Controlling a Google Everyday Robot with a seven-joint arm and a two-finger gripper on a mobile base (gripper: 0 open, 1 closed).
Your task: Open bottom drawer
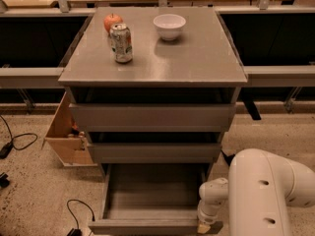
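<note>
A grey three-drawer table [197, 58] stands on the speckled floor [34, 191], with dark shelving behind it on both sides. The robot's bulky white arm [268, 191] comes in from the lower right; its thick link lies just off the table's right front corner, and a narrower wrist [214, 198] bends down and to the left from it. The gripper [203, 226] points downward at the right end of the bottom drawer's front panel, right against it. From here one cannot tell whether the gripper is spread or pressed together, nor whether it has hold of the panel. The bottom drawer [147, 226] is pulled well out toward the viewer, its wide shallow grey tray showing beneath the two taller drawer fronts [150, 117]. A light tan cardboard box [66, 141] sits on the floor against the table's left side. On the tabletop, toward the back, a white bowl [169, 26] sits near the middle, a drink can [121, 43] stands upright to its left, and a red apple [112, 20] lies just behind the can. Black cables [19, 140] trail across the floor on the left.
</note>
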